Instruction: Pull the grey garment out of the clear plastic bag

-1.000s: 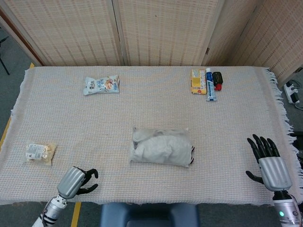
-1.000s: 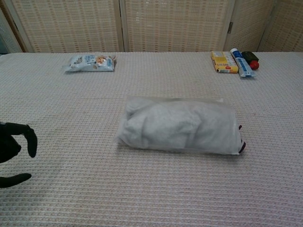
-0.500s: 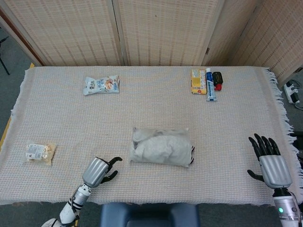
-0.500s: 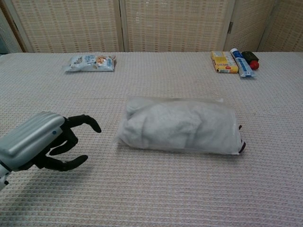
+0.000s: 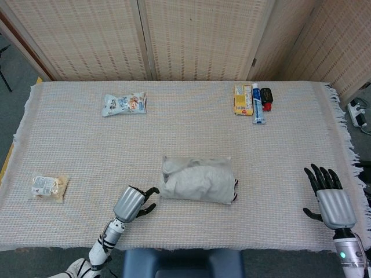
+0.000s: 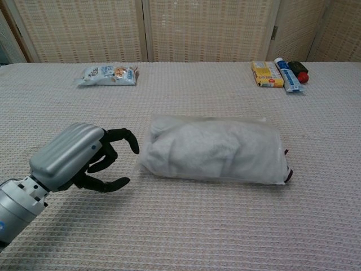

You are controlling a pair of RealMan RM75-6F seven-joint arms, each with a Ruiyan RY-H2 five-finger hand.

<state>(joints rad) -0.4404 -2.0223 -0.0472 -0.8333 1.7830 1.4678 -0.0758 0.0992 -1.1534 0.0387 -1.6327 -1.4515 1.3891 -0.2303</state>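
Observation:
A clear plastic bag [image 5: 199,180] [image 6: 217,150] lies in the middle of the table with the bundled grey garment [image 5: 197,182] [image 6: 208,149] inside it. My left hand [image 5: 133,204] [image 6: 79,158] hovers just to the left of the bag's end, fingers apart and curved toward it, holding nothing and not touching it. Far off at the table's right edge my right hand [image 5: 329,197] is held up with its fingers spread, empty; the chest view does not show it.
A snack packet [image 5: 124,104] [image 6: 108,74] lies at the back left. A yellow box [image 5: 242,99] [image 6: 266,74], a tube [image 5: 257,102] and a small dark item [image 5: 266,97] sit at the back right. Another small packet [image 5: 49,186] rests near the left front edge.
My left hand has moved right and forward from the table's front edge to just beside the bag's left end. My right hand has barely shifted.

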